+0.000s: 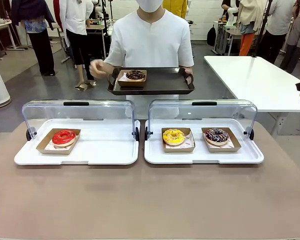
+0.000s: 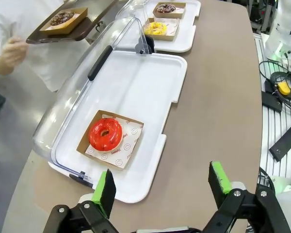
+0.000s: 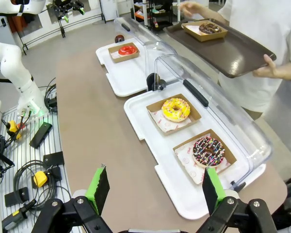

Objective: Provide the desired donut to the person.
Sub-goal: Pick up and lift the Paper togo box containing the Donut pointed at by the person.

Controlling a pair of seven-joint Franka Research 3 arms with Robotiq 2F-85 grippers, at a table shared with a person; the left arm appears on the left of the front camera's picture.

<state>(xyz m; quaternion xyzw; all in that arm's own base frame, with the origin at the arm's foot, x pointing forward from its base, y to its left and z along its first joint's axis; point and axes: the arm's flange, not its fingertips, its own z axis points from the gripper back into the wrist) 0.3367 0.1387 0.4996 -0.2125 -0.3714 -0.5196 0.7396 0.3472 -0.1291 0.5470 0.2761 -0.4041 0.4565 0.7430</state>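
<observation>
Hovering left gripper [image 2: 162,187]: green-padded fingers spread wide, nothing between them, poised above the table [image 2: 218,121].
Right gripper [image 3: 155,187]: same story, fingers well apart and empty.
Red-glazed donut [image 2: 105,134]: in its cardboard boat on the left white tray [image 2: 170,92], ahead of the left fingers and a touch to their left; the boat sits skewed to the finger line.
Yellow donut [image 3: 176,108] and sprinkled chocolate donut [image 3: 208,150]: side by side on the right white tray [image 3: 136,114], ahead of the right fingers, the sprinkled one nearer.
Clear lids [image 1: 77,112]: both tipped up and back, so every donut looks open to a reach from above.
Person [image 1: 150,40]: at the far side, holding a brown serving tray [image 1: 165,82] that carries a chocolate donut [image 1: 135,75]; free hand [image 1: 96,66] raised and blurred.
Desired donut: can't call it from that hand. If red, the left arm is nearer; either of the other two, the right.
</observation>
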